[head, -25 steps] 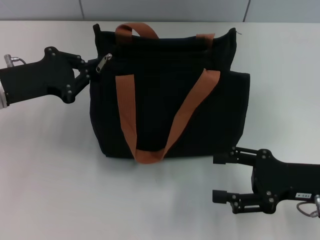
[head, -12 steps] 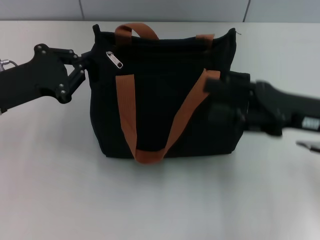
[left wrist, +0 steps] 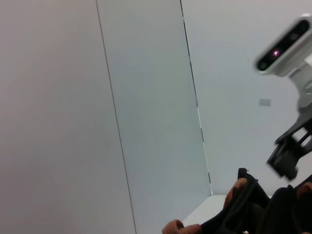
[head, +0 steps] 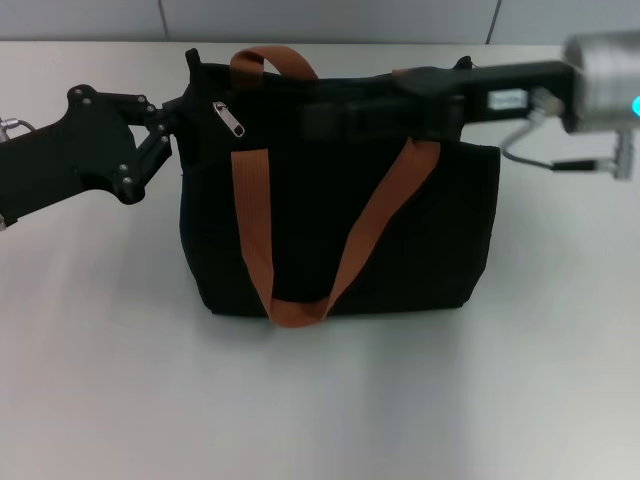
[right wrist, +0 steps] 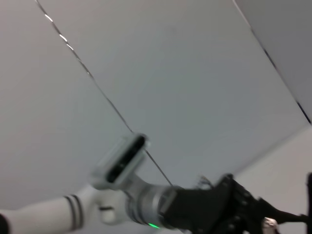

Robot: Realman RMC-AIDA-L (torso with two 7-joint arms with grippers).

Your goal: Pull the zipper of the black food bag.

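Meanwhile left tool [head: 180,127] pinches the black food bag [head: 340,220] corner; right tool's [head: 330,115] opening unclear

You see a black food bag [head: 340,230] with orange-brown straps [head: 253,225]. Its zipper [head: 229,117] is shiny silver. The left gripper [head: 165,125] and right gripper [head: 340,112] are black. The table [head: 320,400] is pale grey, and the wall [left wrist: 146,97] is too.

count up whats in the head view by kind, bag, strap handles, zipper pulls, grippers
black food bag: 1
orange-brown strap handles: 2
zipper pull tabs: 1
grippers: 2, the left gripper at the bag's left end, the right gripper across its top
total: 6
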